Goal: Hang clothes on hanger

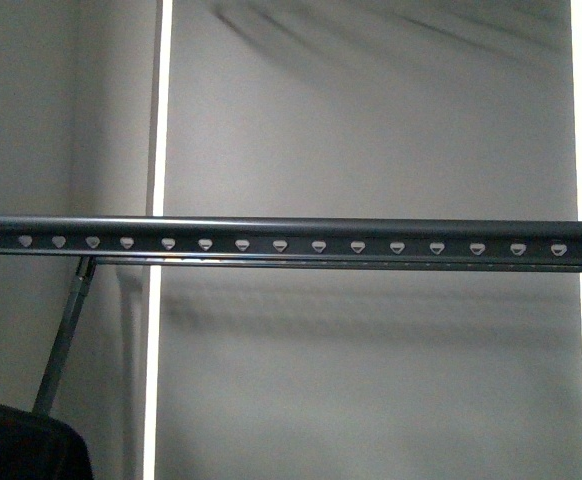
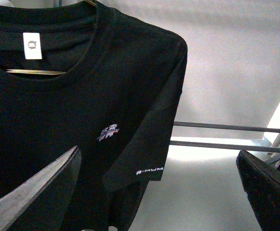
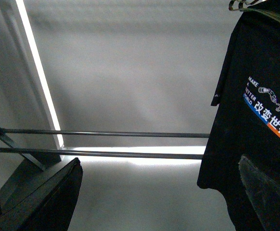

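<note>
Plainly wide: left claw (image 2: 158,150), right claw (image 3: 160,160).

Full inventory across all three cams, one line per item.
rail: one, dark grey with pale heart-shaped holes, horizontal across the front view
strut: one, grey, slanting down from the rail's left part
light strips: two, white, vertical, behind the rail
T-shirt: one, black with white neck label and small white lettering, hanging in the left wrist view
wire hanger: one, thin and shiny, showing inside the T-shirt's collar
printed T-shirt: one, black with white, blue and orange print, hanging in the right wrist view; cannot tell if it is the same garment
black cloth: one, front view's lower left corner
left gripper: one, dark, open
right gripper: one, dark, open
</note>
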